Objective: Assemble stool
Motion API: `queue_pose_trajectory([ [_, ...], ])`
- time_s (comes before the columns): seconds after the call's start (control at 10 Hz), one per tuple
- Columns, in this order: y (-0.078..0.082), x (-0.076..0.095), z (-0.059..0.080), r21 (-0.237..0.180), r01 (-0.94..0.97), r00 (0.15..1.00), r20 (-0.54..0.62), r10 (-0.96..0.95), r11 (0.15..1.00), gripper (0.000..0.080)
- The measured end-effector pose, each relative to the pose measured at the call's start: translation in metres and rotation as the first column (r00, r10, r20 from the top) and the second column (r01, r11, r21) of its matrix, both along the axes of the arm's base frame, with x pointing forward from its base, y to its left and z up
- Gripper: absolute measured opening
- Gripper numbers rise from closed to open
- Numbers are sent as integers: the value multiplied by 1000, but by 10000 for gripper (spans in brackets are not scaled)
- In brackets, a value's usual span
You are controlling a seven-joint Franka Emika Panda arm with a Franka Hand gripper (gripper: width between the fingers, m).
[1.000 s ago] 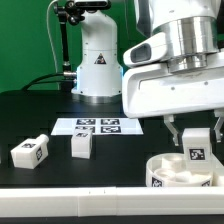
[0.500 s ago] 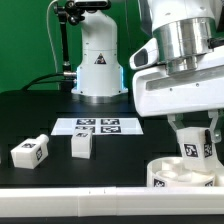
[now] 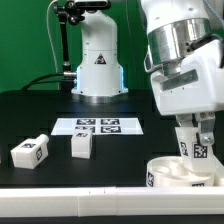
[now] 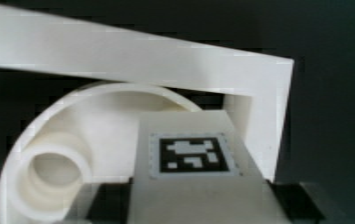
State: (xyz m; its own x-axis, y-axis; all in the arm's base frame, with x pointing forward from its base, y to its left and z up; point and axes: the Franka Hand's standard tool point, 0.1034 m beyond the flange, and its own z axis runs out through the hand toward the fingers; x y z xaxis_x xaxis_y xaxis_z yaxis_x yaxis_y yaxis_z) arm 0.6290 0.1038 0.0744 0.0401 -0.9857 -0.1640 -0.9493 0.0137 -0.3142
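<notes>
Square-tagged white leg (image 3: 196, 149) in gripper (image 3: 197, 144); seat (image 3: 165, 173) just beneath

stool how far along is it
Done: no leg visibly fitted yet. In hand: the hand grips one leg standing in the seat. Left: screwing it in, then the leftmost loose leg and the second loose leg lying on the table.

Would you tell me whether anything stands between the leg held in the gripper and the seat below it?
Nothing visible does: the leg, held in the gripper, stands in the seat, with no other part between them.
</notes>
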Motion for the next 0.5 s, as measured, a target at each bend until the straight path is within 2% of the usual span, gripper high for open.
queue_pose_trajectory([
  [0.2,0,-1,0,44,112,994,-20,-111,993,343],
  [0.3,-1,-1,-1,47,118,993,-21,-117,992,343],
  [0.4,0,-1,-1,48,120,993,-22,-119,992,426],
  [0.5,0,-1,-1,46,112,994,-20,-111,993,559],
])
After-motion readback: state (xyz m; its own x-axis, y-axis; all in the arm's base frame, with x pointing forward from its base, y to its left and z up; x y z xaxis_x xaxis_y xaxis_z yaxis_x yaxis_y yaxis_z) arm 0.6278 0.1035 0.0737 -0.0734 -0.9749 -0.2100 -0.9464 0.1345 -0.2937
